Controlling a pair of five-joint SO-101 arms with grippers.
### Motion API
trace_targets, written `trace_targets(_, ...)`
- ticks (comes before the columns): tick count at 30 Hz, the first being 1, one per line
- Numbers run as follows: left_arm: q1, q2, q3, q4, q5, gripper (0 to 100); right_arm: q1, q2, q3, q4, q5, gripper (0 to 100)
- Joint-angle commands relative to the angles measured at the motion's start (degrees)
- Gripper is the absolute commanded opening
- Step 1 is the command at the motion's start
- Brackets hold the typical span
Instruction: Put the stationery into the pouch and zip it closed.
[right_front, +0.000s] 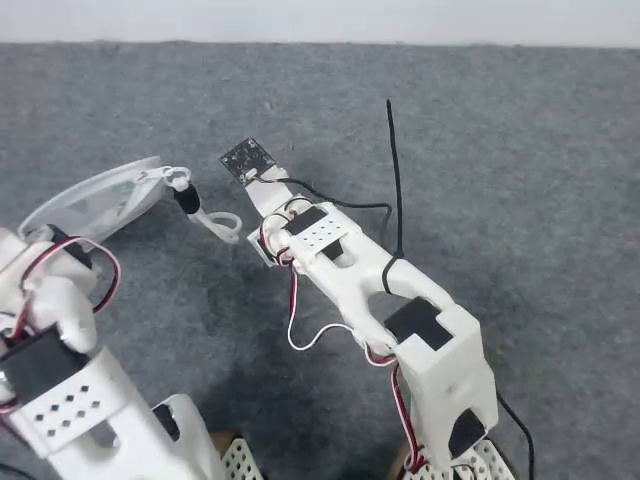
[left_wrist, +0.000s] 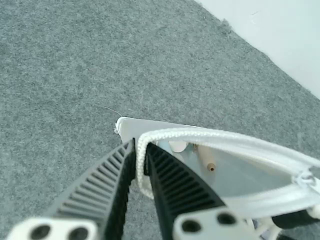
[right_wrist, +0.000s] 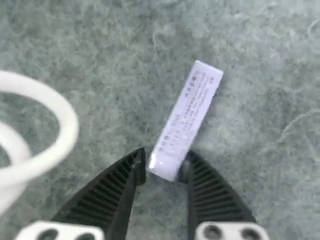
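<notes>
While the left gripper (left_wrist: 140, 150) clamps the pouch (left_wrist: 240, 170) rim at ten o'clock, right gripper (right_wrist: 162, 167) narrowly parted, closing on white labelled stick's end.

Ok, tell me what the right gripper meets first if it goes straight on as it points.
The white labelled stick: its near end sits at the right gripper's tip, lying along that line. Beyond it the way looks free over the grey mat, though depth is unclear.

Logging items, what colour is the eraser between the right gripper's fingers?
White, with small dark print along it; the right wrist view shows the eraser best.
</notes>
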Motion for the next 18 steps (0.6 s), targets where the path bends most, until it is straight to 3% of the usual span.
trace_targets(1,-0.18,-1.41,-2.15,-2.37,0.88,1,0.48,-1.27,-2.55,0.31,0.62,1.0)
trace_targets(7,-0.18,-1.41,-2.15,-2.29,0.88,1,2.77,-1.89,-5.36,7.52,0.53,0.7)
trace_targets(18,-0.18,-1.41,-2.24,-2.29,0.88,1,2.77,-1.8,-22.42,44.97,0.62,0.9)
